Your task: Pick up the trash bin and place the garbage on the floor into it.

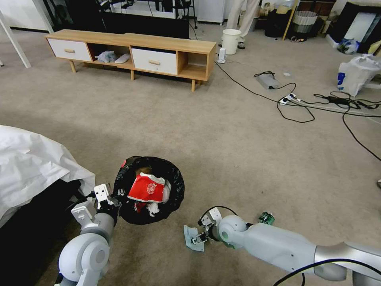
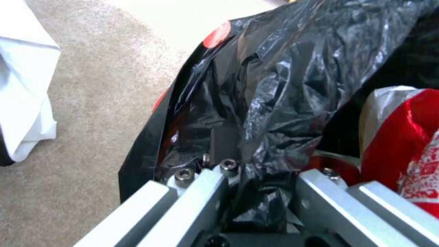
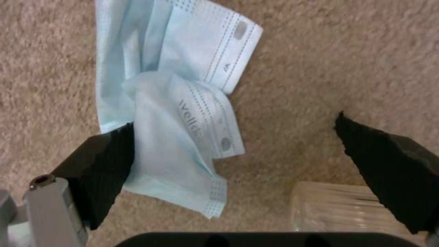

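Right now my right gripper (image 3: pixel 233 154) hangs low over the beige short-pile carpet floor (image 1: pixel 222 135), jaws spread wide. A crumpled pale-blue disposable face mask (image 3: pixel 178 113) lies flat on the carpet, touching the inner face of one black pad (image 3: pixel 107 168) and reaching part of the way into the gap. A ribbed clear plastic bottle (image 3: pixel 334 206) sits by the other pad; in the head view another bottle with a green label (image 1: pixel 266 218) shows just behind the forearm. None is gripped yet.

Beside that, my left gripper (image 2: pixel 256 192) has its jaws pinched on the rim of the round trash bin lined with crinkled glossy black plastic (image 1: pixel 149 190), one jaw outside, one inside, holding it at my side, though I cannot tell whether it is clear of the carpet. Inside it I see a red-and-white wrapper (image 1: pixel 147 188) and some white tissue.

By my reckoning the job is well along: bin in hand, some litter in, and mask and two bottles left. Farther out, the carpet by the low wooden cabinet (image 1: pixel 135 53) looks free of litter.
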